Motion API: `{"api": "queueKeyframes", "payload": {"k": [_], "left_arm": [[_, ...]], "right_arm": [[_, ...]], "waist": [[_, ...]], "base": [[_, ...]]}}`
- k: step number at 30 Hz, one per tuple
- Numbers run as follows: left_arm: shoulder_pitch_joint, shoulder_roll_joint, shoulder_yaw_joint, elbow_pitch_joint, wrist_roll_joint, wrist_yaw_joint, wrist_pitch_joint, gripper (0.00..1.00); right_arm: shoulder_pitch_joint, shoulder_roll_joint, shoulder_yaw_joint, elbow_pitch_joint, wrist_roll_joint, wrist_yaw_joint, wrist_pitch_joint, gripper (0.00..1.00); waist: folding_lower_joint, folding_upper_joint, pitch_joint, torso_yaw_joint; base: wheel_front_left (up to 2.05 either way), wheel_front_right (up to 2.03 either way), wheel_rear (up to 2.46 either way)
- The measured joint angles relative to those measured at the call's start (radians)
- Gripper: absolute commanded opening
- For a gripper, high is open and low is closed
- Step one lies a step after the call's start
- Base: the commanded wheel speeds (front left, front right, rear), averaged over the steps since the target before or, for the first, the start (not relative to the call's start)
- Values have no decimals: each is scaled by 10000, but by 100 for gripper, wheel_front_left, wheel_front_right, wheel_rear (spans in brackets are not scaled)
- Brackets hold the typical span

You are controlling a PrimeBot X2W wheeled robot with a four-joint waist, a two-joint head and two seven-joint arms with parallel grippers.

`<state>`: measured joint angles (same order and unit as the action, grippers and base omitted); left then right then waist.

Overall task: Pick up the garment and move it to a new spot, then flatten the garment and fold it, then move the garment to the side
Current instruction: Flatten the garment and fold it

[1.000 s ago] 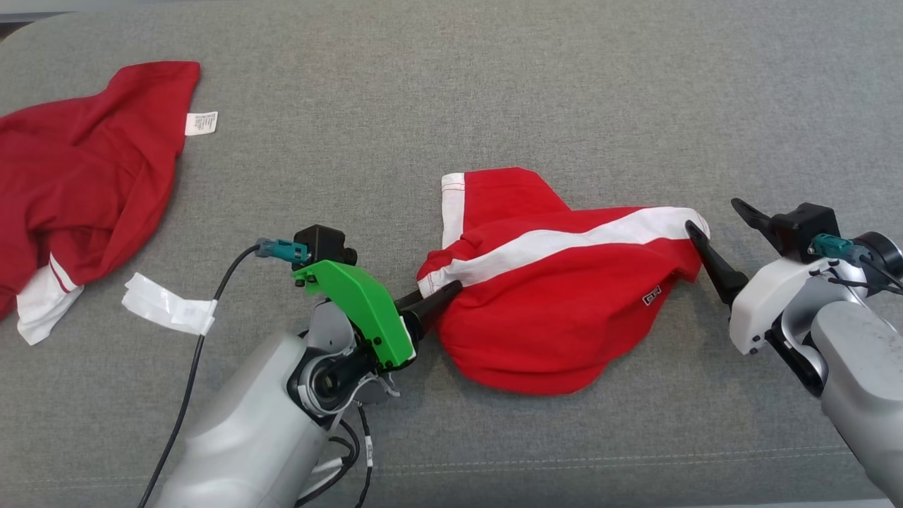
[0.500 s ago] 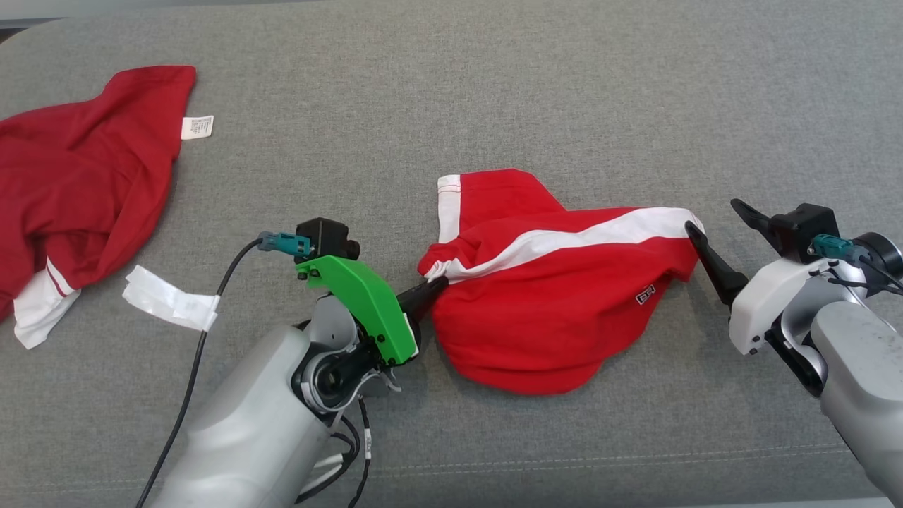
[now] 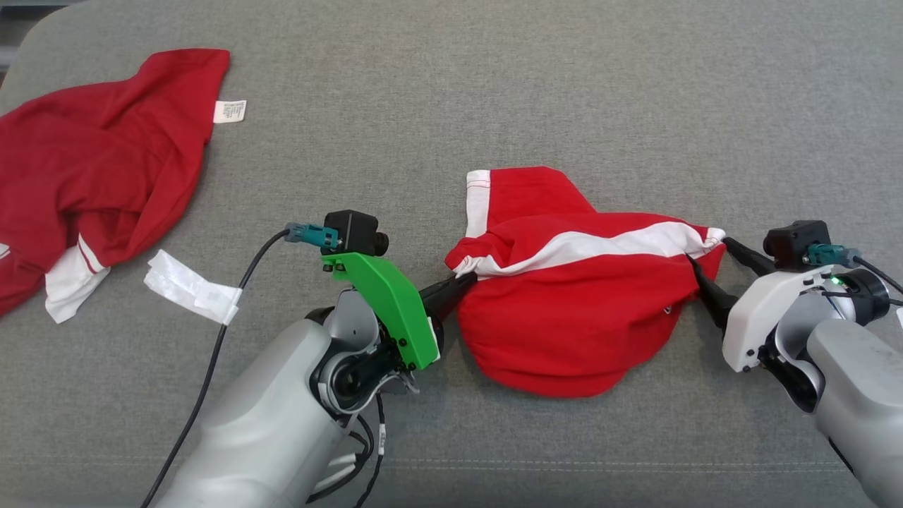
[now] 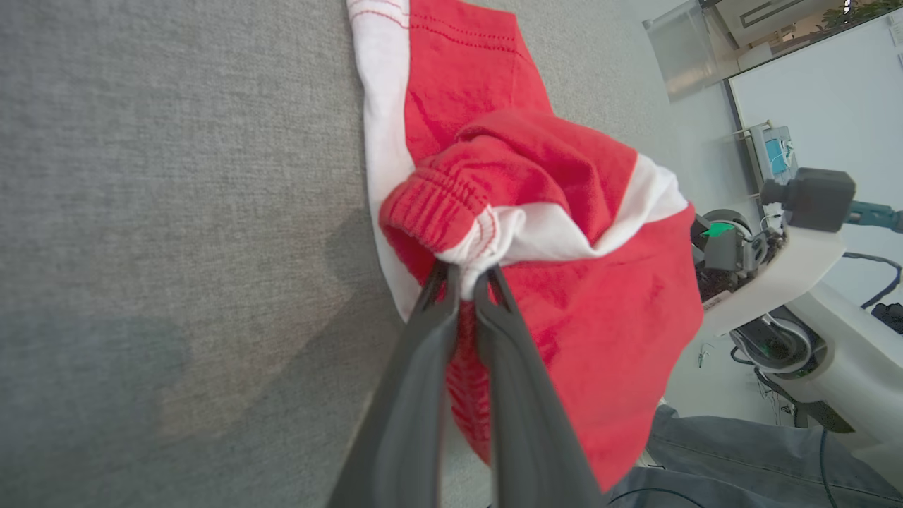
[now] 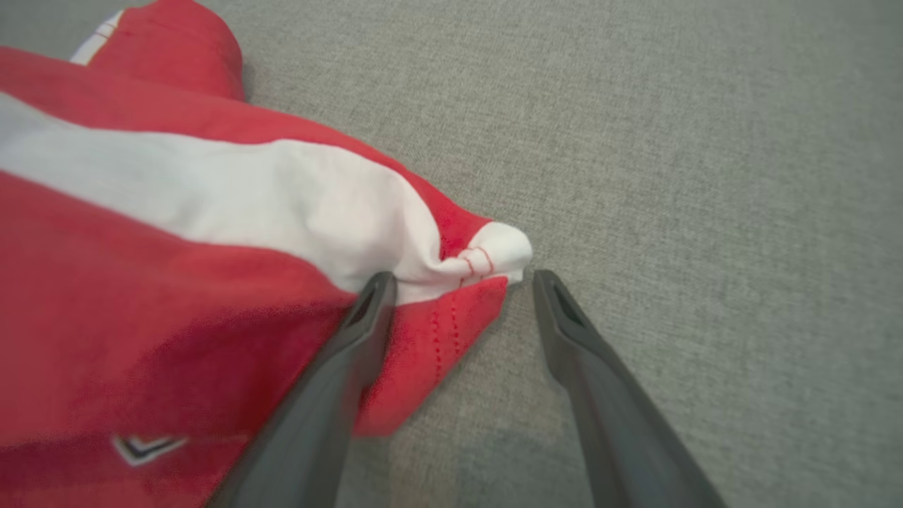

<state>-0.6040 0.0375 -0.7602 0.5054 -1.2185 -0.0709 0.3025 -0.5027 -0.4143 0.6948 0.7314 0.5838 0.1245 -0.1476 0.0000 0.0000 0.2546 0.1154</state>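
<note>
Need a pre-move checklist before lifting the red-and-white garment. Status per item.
1. Grip of left hand on red-and-white garment: ok, shut on its elastic edge.
2. Grip of right hand on the opposite corner: not ok, it is open.
3. That corner lies inside the open right hand: ok.
4. Garment flat: not ok, bunched and folded over itself.
5. Number of layers caught by the left hand: cannot tell.
6. Clearance from dark red garment and white strip: ok, both lie apart on the left.
</note>
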Motion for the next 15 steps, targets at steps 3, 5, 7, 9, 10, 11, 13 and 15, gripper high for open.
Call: {"api": "queueKeyframes", "payload": {"k": [3, 5, 7, 9, 10, 11, 13, 15], "left_arm": [[-4, 0, -111, -31, -2, -10, 0, 0], [-3, 0, -138, -33, -2, -67, 0, 0], [-1, 0, -125, -35, -2, -77, -6, 0], [-1, 0, -109, -46, -2, -77, -56, 0], [-1, 0, -111, -54, -2, -77, -56, 0], [0, 0, -109, -56, -2, -77, -56, 0], [2, 0, -105, -58, -2, -77, -58, 0], [5, 0, -102, -61, -2, -77, -58, 0]], "right_arm": [[-47, -96, 6, -8, 397, 0, 198, 100], [-137, -222, 88, -29, 468, 0, 345, 100], [-267, -318, 259, -52, 570, 0, 546, 100], [-385, -334, 422, -136, 711, 0, 700, 100], [-441, -339, 499, -186, 788, 0, 711, 100], [-483, -366, 577, -240, 805, 0, 769, 100], [-544, -447, 708, -313, 849, 0, 803, 100], [-598, -539, 842, -353, 936, 0, 882, 100]], "waist": [[0, 0, 10, 175], [0, 0, 1, 284], [0, 0, -21, 367], [0, 0, -51, 408], [0, 0, -62, 418], [0, 0, -70, 423], [0, 0, -85, 424], [0, 0, -98, 415]], "base": [[0, 0, 0], [0, 0, 0], [0, 0, 0], [0, 0, 0], [0, 0, 0], [0, 0, 0], [0, 0, 0], [0, 0, 0]]}}
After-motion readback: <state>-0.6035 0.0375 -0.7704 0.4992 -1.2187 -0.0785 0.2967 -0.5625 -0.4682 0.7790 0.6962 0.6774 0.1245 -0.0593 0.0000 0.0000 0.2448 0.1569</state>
